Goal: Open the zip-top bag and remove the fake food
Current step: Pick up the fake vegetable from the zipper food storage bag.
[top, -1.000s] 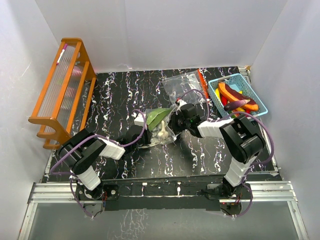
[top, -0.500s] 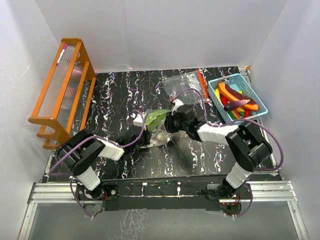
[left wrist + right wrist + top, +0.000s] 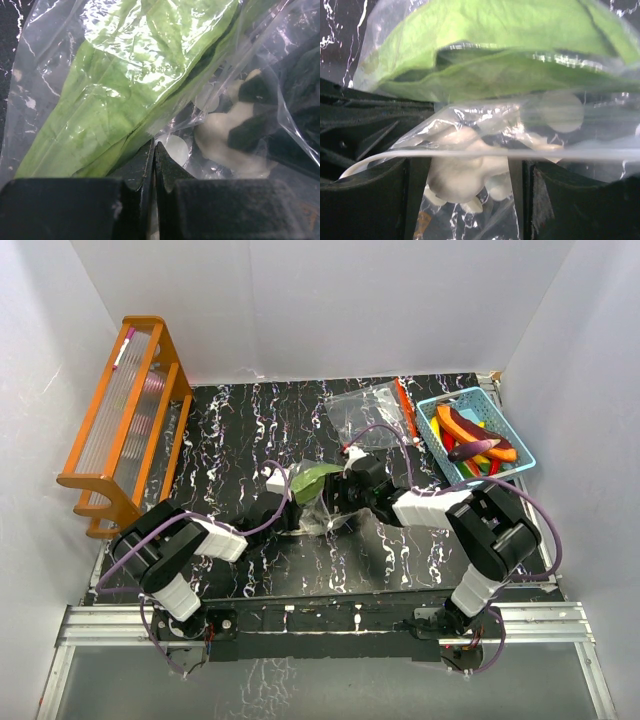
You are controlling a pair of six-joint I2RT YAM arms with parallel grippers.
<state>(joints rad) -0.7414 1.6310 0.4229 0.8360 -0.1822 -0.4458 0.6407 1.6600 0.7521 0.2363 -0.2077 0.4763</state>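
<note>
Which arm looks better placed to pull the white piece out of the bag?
The right arm, probably. Its jaws stand open on either side of the white piece. The left arm's jaws are shut, apparently pinching the bag, so it is busy holding.

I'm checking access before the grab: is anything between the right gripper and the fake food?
Not in front of the white piece. The clear zip-top bag wraps the green leaf and white piece, but its mouth is open and no film lies between the white piece and the open right gripper.
</note>
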